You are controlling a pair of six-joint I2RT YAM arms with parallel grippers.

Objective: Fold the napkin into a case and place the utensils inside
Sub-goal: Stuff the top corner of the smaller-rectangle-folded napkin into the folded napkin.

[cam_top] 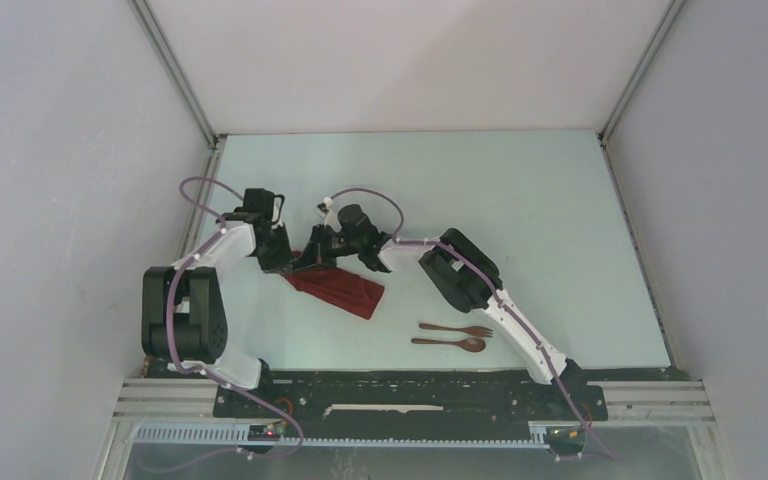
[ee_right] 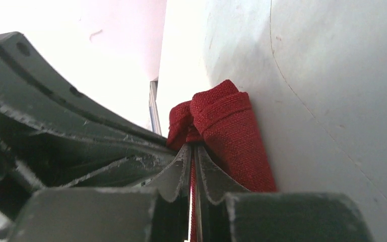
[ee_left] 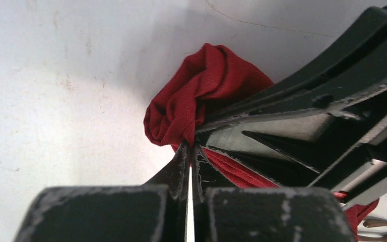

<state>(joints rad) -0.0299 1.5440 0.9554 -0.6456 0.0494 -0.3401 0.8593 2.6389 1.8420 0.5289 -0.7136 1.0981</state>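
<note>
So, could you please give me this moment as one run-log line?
left fingers: shut on napkin | right fingers: shut on napkin | napkin: bunched | fork, spoon: on table, apart from napkin

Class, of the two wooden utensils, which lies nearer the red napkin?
The fork, with tines at its right end: it lies just beyond the round-bowled spoon, on the side toward the napkin.

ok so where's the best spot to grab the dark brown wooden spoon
Probably the slim handle of the dark brown wooden spoon, near its middle, from above: it lies flat on the table, and the matching wooden fork lies parallel beyond it, leaving little room for a side approach.
</note>
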